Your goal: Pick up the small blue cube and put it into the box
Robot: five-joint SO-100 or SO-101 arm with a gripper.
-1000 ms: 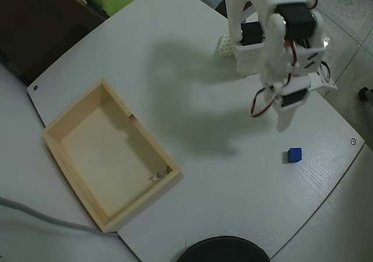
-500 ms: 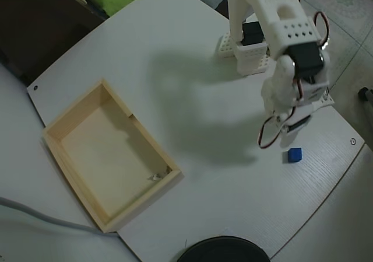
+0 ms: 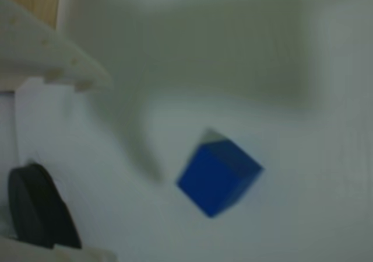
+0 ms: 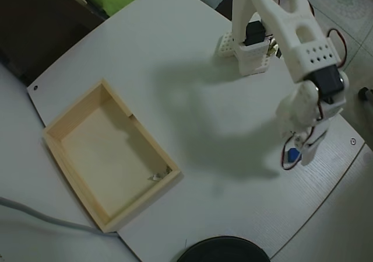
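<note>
The small blue cube [image 4: 292, 155] lies on the white table near its right edge, partly covered from above by my gripper [image 4: 301, 157]. In the blurred wrist view the cube [image 3: 218, 177] rests on the table with one corner toward the camera. A white finger [image 3: 52, 60] shows at the upper left and a sliver of another at the bottom left. The wide gap between them makes the gripper [image 3: 109, 168] look open, and nothing is in it. The box [image 4: 108, 154], a pale wooden tray, stands empty at the left of the table, far from the cube.
The arm's white base [image 4: 250, 55] stands at the back of the table. A black round object [image 4: 224, 250] pokes in at the front edge and shows dark in the wrist view [image 3: 35, 215]. The table's rounded edge [image 4: 344, 168] runs to the right and in front of the cube.
The arm has swung forward and down toward the right edge. The gripper, earlier short of the cube, is now right over it. Cube and box have not moved.
</note>
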